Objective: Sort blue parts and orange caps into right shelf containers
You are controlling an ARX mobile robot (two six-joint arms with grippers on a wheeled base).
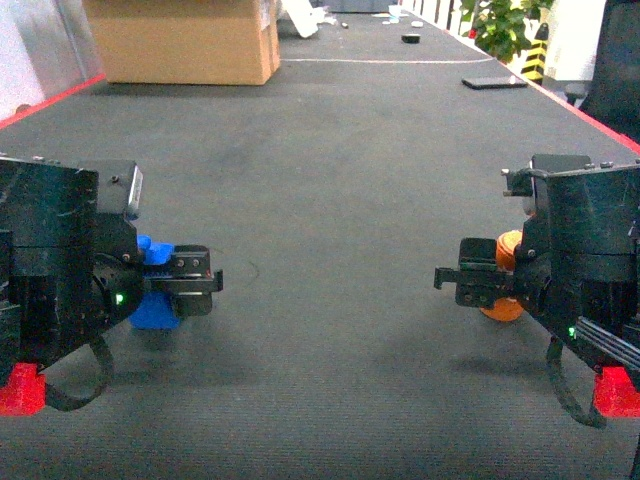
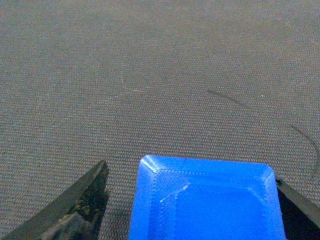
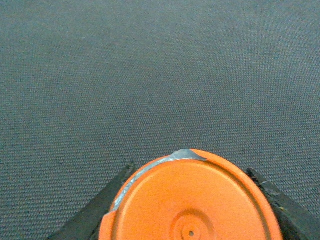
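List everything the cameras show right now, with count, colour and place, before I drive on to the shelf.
Blue part: one, blue, between the left gripper's fingers.
Orange cap: one, orange, between the right gripper's fingers.
Cardboard box: one, brown, far left on the floor.
Flat dark object: one, black, far right on the floor.
Potted plant: one, green, far right corner.
Carpet: grey, red edging at the sides.
Left gripper: black, lower left, holding the blue part.
Right gripper: black, lower right, holding the orange cap.
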